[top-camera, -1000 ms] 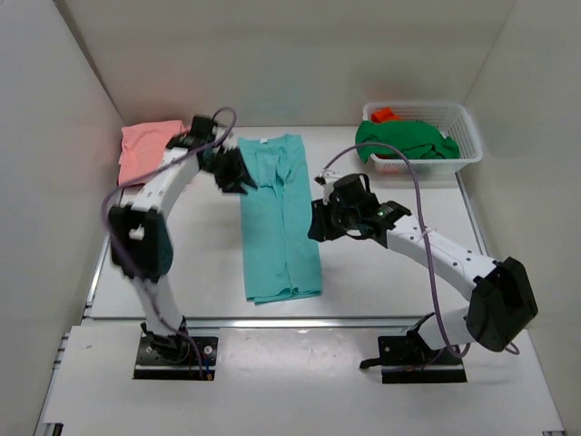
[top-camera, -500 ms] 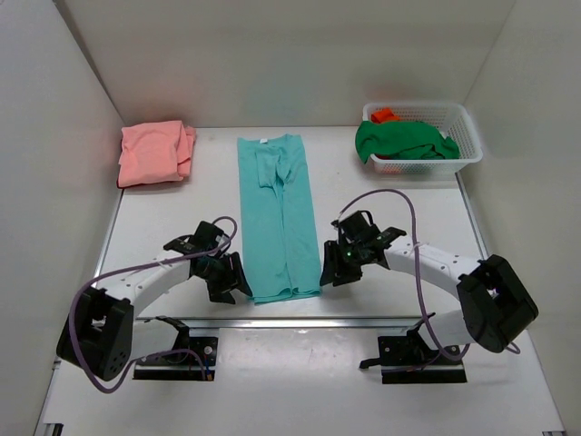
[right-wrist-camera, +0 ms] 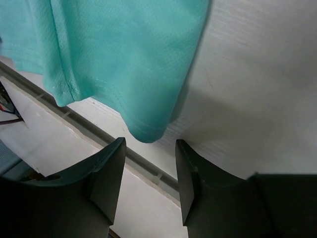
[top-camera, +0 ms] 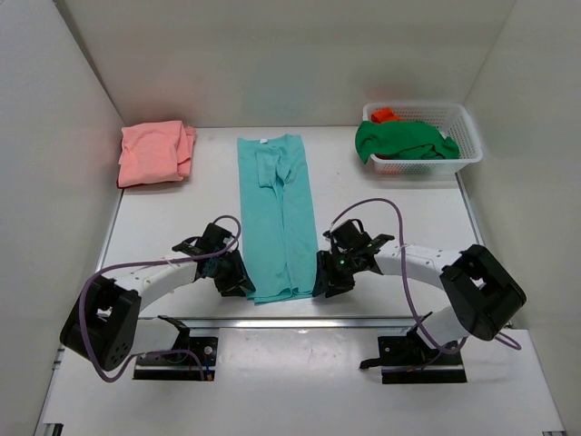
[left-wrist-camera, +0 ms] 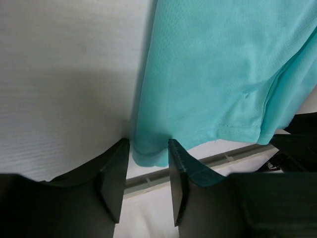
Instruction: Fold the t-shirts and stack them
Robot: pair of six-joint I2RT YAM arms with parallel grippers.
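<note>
Left gripper [left-wrist-camera: 147,172]: fingers apart, straddling the near-left hem corner of the teal t-shirt [left-wrist-camera: 213,74]. Cloth lies in the gap but is not pinched. Right gripper [right-wrist-camera: 148,172]: fingers equally apart, nothing held. The near-right hem corner sits just ahead of the gap, short of it.

The wrist views alone establish these finger positions; from overhead, each gripper head covers its own corner. Only the overhead view shows the full garment and its neighbours.

Surface: a white table [top-camera: 163,236] with a metal rail [top-camera: 272,320] along its near edge, enclosed by plain white walls [top-camera: 272,54]. A pink t-shirt [top-camera: 154,153] lies folded at the far left. A green t-shirt [top-camera: 404,139] is heaped in a white basket [top-camera: 469,136] at the far right, spilling over its left rim.

The teal t-shirt lies flat at table centre, sides folded in to form a narrow strip. Its long axis runs near to far, collar at the far end, hem toward the arm bases.
</note>
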